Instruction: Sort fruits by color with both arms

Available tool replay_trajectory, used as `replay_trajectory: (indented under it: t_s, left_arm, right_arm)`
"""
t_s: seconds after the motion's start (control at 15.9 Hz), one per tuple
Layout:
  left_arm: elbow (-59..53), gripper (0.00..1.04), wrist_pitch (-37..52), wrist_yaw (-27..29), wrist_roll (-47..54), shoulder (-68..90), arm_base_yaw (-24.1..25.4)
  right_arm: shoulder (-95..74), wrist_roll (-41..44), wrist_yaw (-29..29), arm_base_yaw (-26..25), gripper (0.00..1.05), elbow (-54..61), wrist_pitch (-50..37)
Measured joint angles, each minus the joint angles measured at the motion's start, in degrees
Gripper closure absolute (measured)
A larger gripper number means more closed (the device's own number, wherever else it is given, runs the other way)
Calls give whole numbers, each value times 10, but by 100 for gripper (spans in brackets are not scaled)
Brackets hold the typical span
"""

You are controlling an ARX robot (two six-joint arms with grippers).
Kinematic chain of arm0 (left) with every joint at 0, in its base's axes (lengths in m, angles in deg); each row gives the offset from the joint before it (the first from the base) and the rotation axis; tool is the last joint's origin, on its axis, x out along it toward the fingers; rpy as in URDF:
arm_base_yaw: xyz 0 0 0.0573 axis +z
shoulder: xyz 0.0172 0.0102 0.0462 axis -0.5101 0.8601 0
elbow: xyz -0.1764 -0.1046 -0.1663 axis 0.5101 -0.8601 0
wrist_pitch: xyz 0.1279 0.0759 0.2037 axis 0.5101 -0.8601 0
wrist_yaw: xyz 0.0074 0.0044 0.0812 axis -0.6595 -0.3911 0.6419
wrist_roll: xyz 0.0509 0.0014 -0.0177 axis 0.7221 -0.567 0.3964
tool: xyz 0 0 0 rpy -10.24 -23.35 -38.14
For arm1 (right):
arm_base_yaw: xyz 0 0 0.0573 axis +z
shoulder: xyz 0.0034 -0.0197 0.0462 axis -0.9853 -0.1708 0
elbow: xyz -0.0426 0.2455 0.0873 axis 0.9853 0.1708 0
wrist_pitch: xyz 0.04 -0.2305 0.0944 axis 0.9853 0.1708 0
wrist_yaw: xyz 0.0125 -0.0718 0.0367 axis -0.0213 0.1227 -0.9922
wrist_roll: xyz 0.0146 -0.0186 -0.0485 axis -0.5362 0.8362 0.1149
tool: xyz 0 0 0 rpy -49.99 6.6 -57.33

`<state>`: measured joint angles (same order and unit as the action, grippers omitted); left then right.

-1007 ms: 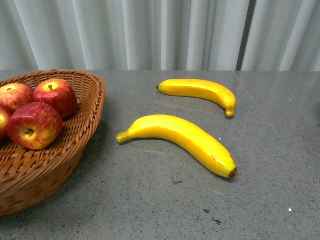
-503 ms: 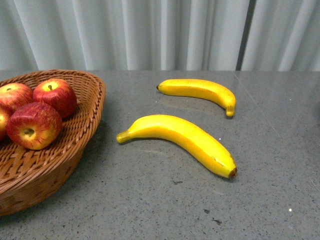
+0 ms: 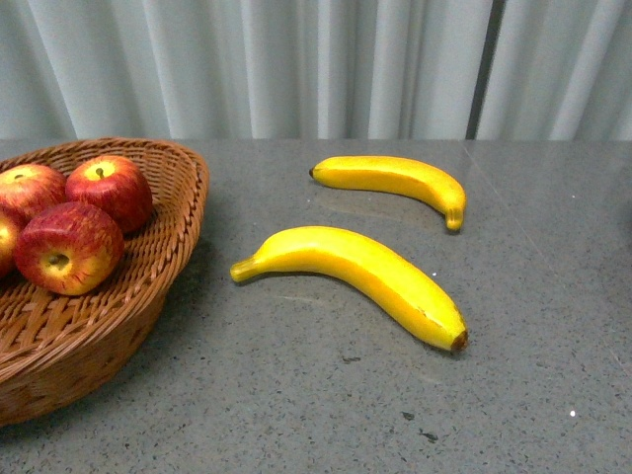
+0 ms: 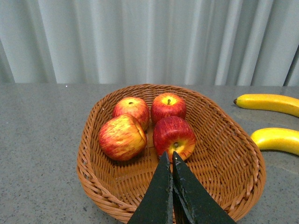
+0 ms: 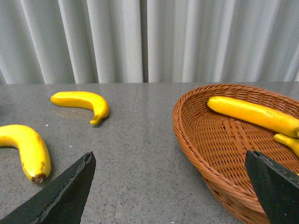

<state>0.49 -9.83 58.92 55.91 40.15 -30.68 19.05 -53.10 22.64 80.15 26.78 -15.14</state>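
Nothing shifts since the earlier front views: the nearer banana point(image 3: 360, 276) and farther banana point(image 3: 395, 178) lie on the table point(image 3: 296, 395), unsorted. We keep our left gripper point(image 4: 171, 156) pinched empty above the apples point(image 4: 174, 135) and our right gripper point(image 5: 168, 158) spread wide, so a banana pick seems next.

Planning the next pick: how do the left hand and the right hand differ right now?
The left hand is shut, jaws pressed together; the right hand is wide open. The left hand points toward the apple basket; the right hand faces grey table between a loose banana and the banana basket. Both are dark, and neither holds anything.
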Motion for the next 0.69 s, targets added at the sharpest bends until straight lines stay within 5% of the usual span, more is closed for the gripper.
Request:
replay_trajectory:
  t_s: [0.44,0.69]
  left_arm:
    - [-7,103,-4,0,0,-6,0]
    - [-7,61,-3,0,0,-6,0]
  right_arm:
    - [0,0,0,0,7,0,0]
    - [0,0,0,0,7,0,0]
